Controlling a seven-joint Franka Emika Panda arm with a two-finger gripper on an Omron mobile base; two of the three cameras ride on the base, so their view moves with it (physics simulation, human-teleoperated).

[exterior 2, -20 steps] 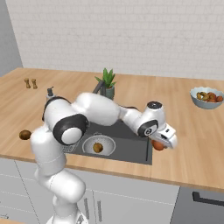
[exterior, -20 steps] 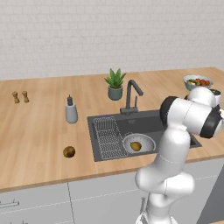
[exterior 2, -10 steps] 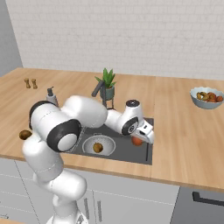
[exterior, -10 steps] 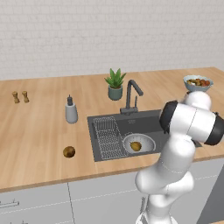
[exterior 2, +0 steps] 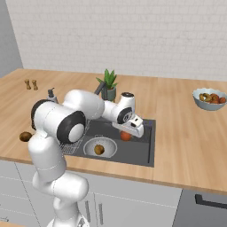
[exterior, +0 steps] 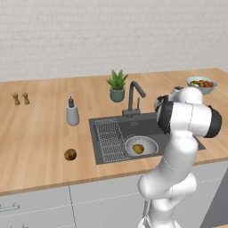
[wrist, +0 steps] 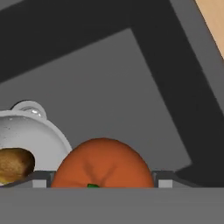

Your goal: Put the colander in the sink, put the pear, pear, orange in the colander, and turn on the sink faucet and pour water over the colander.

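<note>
Hovering over the sink (exterior 2: 144,153), the white arm's gripper (exterior 2: 128,133) holds the orange (exterior 2: 126,136) between its two fingers, just beside and above the colander (exterior 2: 99,147). The colander already sits in the basin next to a wire rack (exterior: 109,140), with one pear (exterior 2: 99,150) inside it. The second pear (exterior: 70,154) lies on the wooden counter (exterior: 40,133), well apart to the left. The faucet (exterior: 133,95) looks dry; no water runs. Left, I judge: orange, second pear, water.
</note>
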